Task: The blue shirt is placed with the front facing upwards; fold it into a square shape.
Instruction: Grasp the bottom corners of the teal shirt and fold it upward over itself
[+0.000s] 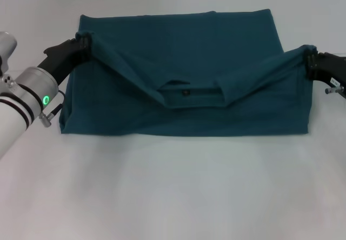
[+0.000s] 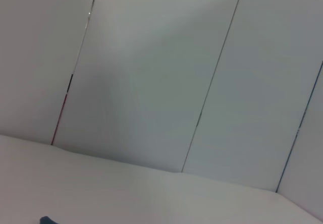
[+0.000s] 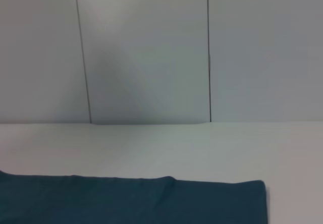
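Note:
The blue shirt [image 1: 184, 45] lies across the middle of the white table [image 1: 173, 186], its upper part lifted and folded forward so the collar with its dark tag hangs at the centre. At the shirt's left corner my left gripper [image 1: 82, 44] is shut on the raised cloth. At the right corner my right gripper [image 1: 311, 61] is shut on the cloth in the same way. Between the two, the held edge sags toward the collar. In the right wrist view the shirt [image 3: 131, 201] shows as a flat teal band. A tiny bit of the shirt [image 2: 46, 220] shows in the left wrist view.
White table surface surrounds the shirt, with a wide stretch in front of it. Pale wall panels [image 3: 146, 52] with dark seams stand behind the table.

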You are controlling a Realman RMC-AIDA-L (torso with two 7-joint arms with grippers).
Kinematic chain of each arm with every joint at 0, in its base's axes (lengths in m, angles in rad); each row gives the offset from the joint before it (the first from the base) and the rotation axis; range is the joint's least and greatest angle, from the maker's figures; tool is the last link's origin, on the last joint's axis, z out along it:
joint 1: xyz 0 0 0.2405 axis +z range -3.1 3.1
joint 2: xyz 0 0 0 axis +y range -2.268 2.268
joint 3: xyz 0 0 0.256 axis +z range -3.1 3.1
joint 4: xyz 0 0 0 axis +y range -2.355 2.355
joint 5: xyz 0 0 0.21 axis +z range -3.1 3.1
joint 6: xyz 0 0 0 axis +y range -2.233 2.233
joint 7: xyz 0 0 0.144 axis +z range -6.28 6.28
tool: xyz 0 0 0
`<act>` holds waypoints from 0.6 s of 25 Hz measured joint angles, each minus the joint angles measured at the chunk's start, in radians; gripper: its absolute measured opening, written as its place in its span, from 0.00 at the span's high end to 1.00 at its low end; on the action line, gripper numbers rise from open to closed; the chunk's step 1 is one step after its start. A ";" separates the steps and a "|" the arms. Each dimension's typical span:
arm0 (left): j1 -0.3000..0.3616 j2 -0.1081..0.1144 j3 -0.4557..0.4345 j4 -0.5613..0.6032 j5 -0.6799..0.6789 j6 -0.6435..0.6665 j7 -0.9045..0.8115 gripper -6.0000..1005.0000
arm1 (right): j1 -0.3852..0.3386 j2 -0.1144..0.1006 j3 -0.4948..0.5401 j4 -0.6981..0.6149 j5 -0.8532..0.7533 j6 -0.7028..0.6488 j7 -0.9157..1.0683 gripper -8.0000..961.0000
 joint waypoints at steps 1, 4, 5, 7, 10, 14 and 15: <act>-0.002 0.000 0.000 0.000 -0.003 -0.004 0.002 0.96 | 0.000 0.000 0.000 -0.004 0.001 0.000 0.000 0.96; -0.008 0.000 -0.001 0.000 -0.011 -0.022 0.006 0.96 | 0.001 -0.005 0.004 -0.009 0.002 0.004 0.002 0.96; -0.013 0.000 -0.001 0.001 -0.012 -0.037 0.006 0.96 | 0.001 -0.006 0.005 -0.009 0.002 0.005 0.002 0.96; -0.022 0.000 0.001 0.002 -0.012 -0.061 0.007 0.96 | 0.002 -0.007 0.006 -0.011 0.003 0.006 0.003 0.96; -0.035 0.000 0.005 0.005 -0.012 -0.084 0.008 0.96 | 0.005 -0.009 0.007 -0.013 0.004 0.016 0.007 0.96; -0.050 0.001 0.002 0.008 -0.012 -0.109 0.009 0.95 | 0.014 -0.012 0.007 -0.014 0.005 0.045 0.017 0.96; -0.053 0.001 0.001 0.009 -0.012 -0.116 0.009 0.95 | 0.016 -0.013 0.005 -0.014 0.005 0.051 0.017 0.96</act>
